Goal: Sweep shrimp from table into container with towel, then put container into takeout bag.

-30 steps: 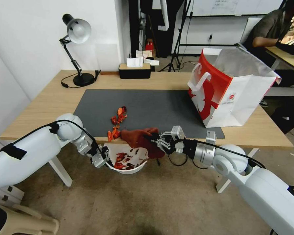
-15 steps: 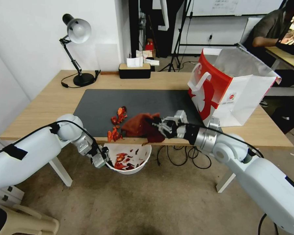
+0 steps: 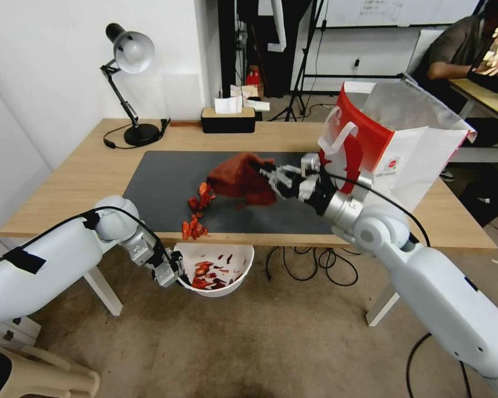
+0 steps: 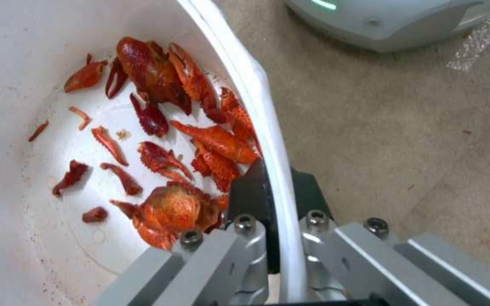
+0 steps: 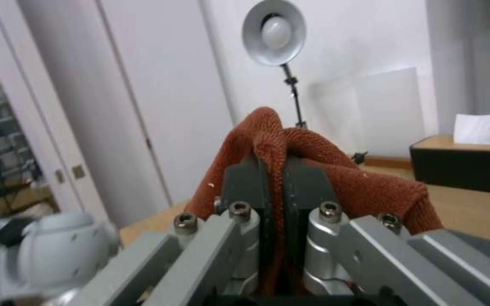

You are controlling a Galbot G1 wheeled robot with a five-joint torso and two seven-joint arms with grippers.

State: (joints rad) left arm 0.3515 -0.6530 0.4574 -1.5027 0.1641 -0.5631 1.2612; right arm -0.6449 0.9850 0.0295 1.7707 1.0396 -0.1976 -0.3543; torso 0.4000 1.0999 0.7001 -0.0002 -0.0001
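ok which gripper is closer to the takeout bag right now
Right. The right gripper, clamping the towel, hovers beside the takeout bag; the left gripper holds the container below the table edge.

Two glossy white arms with silver wrists and metal grippers

The left arm (image 3: 44,260) and right arm (image 3: 454,309) have smooth rounded white shells; black cables run along both, and black tape patches mark the left. The left gripper (image 4: 276,199) and right gripper (image 5: 273,178) show brushed grey aluminium linkages, hex socket screws and dark pads; a ribbed silver cylinder joins each wrist.
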